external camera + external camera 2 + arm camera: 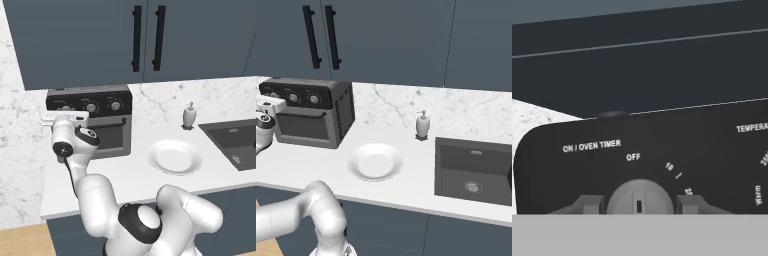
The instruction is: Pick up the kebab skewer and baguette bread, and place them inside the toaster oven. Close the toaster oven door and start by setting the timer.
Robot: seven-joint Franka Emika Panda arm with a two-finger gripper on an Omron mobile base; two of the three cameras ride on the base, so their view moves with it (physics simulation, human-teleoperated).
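Claw (639,205) level, fingers straddling timer knob (639,197), toaster oven (107,132).

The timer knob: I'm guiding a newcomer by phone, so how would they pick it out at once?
Find the toaster oven on the counter's left end, under the dark cabinets. Along its black top panel sit silver knobs; the timer knob is the leftmost, labelled ON / OVEN TIMER, with the hand straddling it.

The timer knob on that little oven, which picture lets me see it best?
The hand view: the timer knob sits large between the gripper fingertips, under readable ON / OVEN TIMER and OFF lettering. In the left base view the timer knob is partly hidden behind the hand. The right base view shows only small knobs, no lettering.
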